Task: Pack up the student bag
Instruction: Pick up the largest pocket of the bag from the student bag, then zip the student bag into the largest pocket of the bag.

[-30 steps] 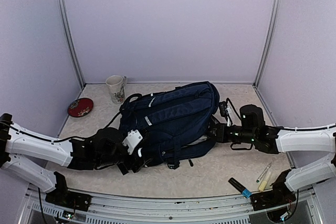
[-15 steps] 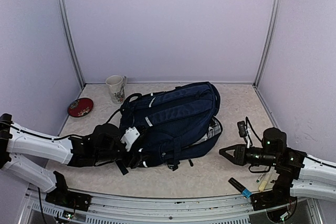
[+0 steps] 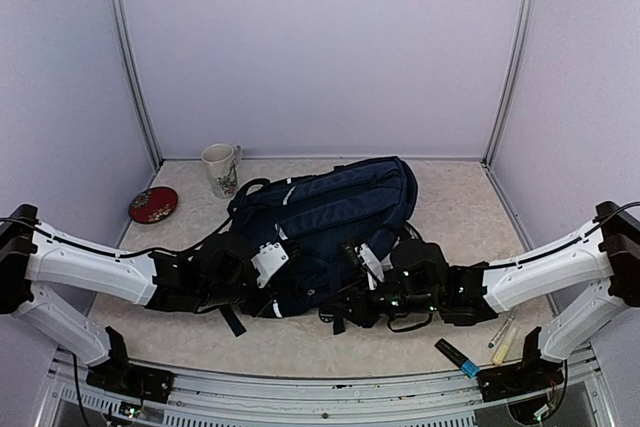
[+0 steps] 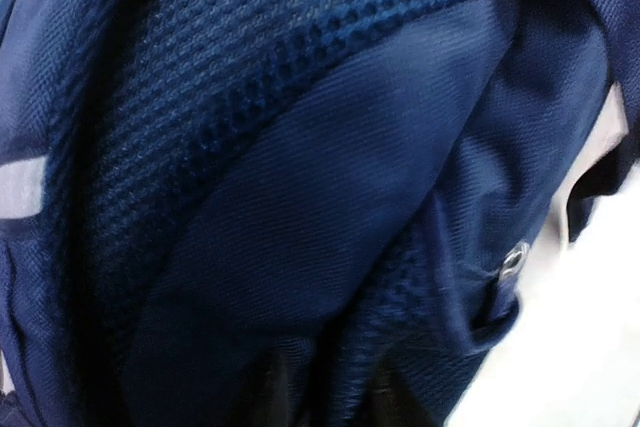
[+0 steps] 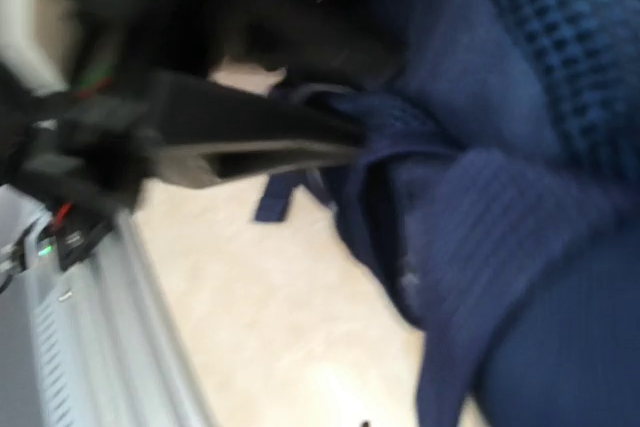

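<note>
The student bag [image 3: 330,212], a navy backpack with black straps, lies on its side mid-table. My left gripper [image 3: 264,295] is at its near left edge. In the left wrist view, navy fabric and mesh of the student bag [image 4: 300,197] fill the picture. There the left gripper [image 4: 325,399] pinches a ridge of that fabric between its two dark fingers [image 4: 255,397]. My right gripper [image 3: 350,305] reaches in from the right to the bag's near edge, among the straps. The right wrist view is blurred: student bag [image 5: 520,197] on the right, own fingers almost out of sight.
A patterned mug [image 3: 220,168] and a red dish [image 3: 153,204] sit at the back left. A dark marker [image 3: 458,356] and two light pens [image 3: 503,331] lie at the front right. The left arm's black end [image 5: 200,137] and the front rail [image 5: 90,347] show in the right wrist view.
The right arm swung back toward the front right, then in to the bag's near edge. The left gripper pushed slightly right into the bag and its jaws narrowed onto fabric.
</note>
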